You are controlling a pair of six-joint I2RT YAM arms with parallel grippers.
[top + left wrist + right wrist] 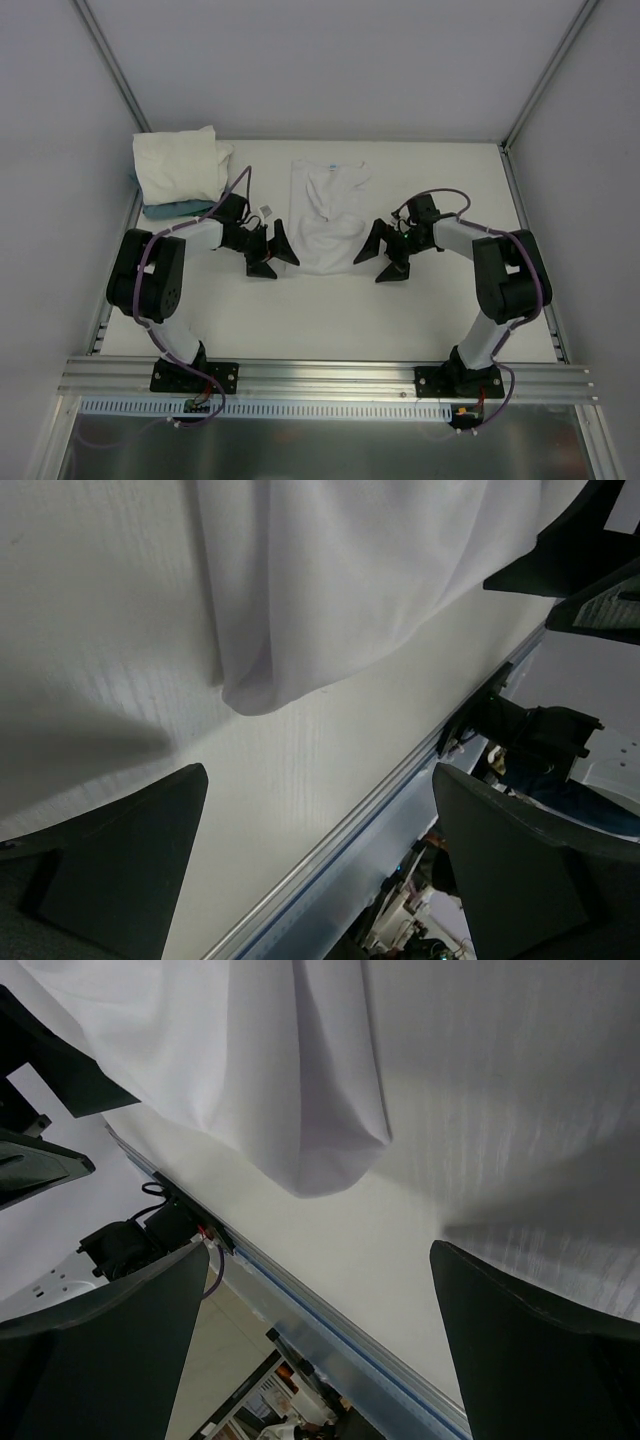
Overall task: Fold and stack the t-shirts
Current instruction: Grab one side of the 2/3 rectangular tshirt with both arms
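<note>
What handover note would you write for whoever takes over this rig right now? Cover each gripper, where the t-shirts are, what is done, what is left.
Left gripper: open, empty, at the near-left corner of the flat white cloth t-shirt.
Right gripper: open, empty, at its near-right corner.
Folded white t-shirt pile: far-left corner, on a teal-blue flat item.
Done: pile stacked; centre shirt looks narrowed lengthwise.
Left: finish folding it, add it to the pile.

A white table sits inside pale grey walls at nine, twelve and three o'clock; an aluminium rail runs at six.
</note>
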